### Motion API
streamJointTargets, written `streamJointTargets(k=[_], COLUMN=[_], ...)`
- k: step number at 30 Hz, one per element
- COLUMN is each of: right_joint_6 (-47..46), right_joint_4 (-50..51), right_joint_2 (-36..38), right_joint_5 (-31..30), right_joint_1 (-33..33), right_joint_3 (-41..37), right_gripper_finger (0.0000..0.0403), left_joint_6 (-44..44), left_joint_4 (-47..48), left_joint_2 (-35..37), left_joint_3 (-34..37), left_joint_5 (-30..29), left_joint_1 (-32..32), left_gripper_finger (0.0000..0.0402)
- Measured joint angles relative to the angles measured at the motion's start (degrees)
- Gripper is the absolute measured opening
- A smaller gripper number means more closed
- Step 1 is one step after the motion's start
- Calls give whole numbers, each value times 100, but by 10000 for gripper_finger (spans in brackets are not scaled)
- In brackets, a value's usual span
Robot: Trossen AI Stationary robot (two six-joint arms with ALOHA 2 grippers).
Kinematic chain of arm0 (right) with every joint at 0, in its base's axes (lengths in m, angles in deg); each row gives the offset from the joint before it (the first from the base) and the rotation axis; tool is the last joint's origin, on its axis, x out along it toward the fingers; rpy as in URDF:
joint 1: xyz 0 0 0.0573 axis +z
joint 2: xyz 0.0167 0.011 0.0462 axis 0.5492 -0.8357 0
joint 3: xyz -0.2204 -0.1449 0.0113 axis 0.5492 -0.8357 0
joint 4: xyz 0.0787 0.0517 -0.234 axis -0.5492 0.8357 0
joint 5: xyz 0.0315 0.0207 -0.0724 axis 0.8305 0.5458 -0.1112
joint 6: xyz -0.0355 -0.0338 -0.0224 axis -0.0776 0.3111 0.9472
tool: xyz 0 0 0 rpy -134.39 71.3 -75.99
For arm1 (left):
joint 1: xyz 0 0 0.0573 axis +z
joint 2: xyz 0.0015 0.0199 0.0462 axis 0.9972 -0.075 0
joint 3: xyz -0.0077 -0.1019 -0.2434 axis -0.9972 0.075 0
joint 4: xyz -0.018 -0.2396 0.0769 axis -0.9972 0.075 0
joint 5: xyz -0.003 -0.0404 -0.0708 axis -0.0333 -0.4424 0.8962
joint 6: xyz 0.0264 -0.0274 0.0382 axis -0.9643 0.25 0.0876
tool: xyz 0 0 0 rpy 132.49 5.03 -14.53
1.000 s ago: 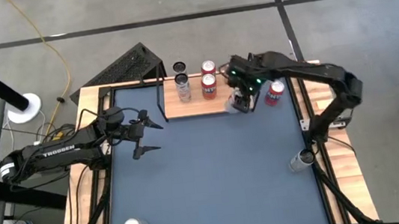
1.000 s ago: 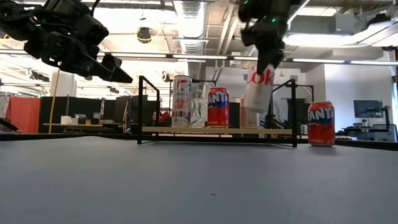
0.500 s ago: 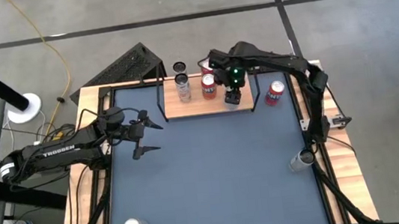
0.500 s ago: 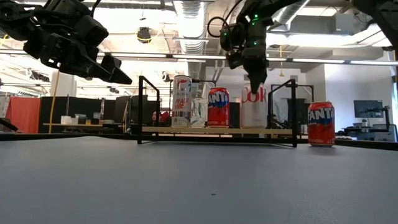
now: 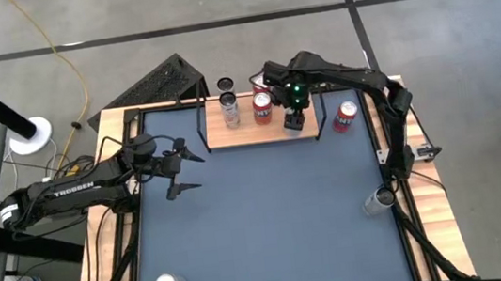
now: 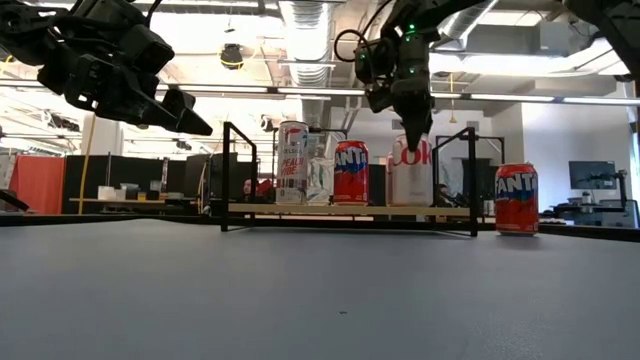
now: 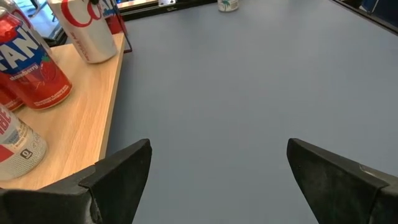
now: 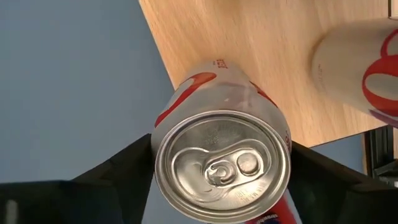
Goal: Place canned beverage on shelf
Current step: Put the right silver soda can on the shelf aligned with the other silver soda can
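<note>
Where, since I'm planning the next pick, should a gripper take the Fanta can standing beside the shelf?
Take the Fanta can by its round side wall, about mid-height, coming down from above: it stands upright on the table, apart from the shelf.

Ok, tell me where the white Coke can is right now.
In the low view the white Coke can stands on the shelf, at its right end beside a red Fanta can, with the right claw around its top.

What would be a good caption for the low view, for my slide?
Right gripper lowers a white-and-red soda can onto the small light-wood shelf on black wire frame, beside a red Fanta can; left gripper waits.
</note>
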Motion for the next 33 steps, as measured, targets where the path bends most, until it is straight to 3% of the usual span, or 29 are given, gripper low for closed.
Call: streamJointTargets(k=[7,16,21,23,27,33], right_joint_6=[-119,-324,-629,-792,-1344,-1641], right_joint_4=[57,571,756,679,61,-2672], right_joint_2=[4,11,77,274,1095,2581], right_joint_5=[-176,-194,29,-12,-732,-1490], right_joint_1=[-11,175,672,1015,1866,2755], right_joint_3=[82,1127,1492,1283,318,-2024], right_gripper_finger=[351,349,341,333,307,260], left_joint_6=[0,0,2,4,99,307], left_joint_4=[1,2,9,28,48,-5], left_joint_2=[0,0,0,0,0,0], left_joint_3=[0,0,0,0,0,0], left_joint_5=[2,2,2,3,7,15], left_joint_1=[0,0,-2,0,-1,-2], left_gripper_finger=[364,364,364,364,364,364])
